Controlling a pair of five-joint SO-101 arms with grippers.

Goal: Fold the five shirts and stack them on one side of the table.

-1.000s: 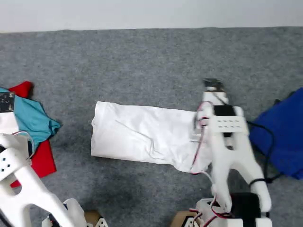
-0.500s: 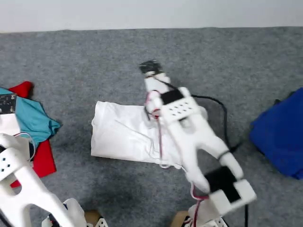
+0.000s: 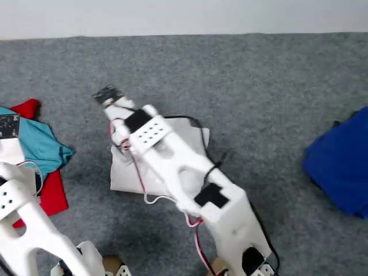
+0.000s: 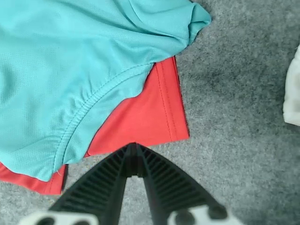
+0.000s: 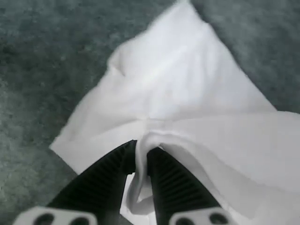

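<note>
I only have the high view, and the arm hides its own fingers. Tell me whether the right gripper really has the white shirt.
Observer: Yes. The right wrist view shows the right gripper shut on a raised fold of the white shirt.
Operator: Now report the left gripper.
Observer: The left gripper is shut with nothing in it. Its tips are at the edge of the red shirt.
</note>
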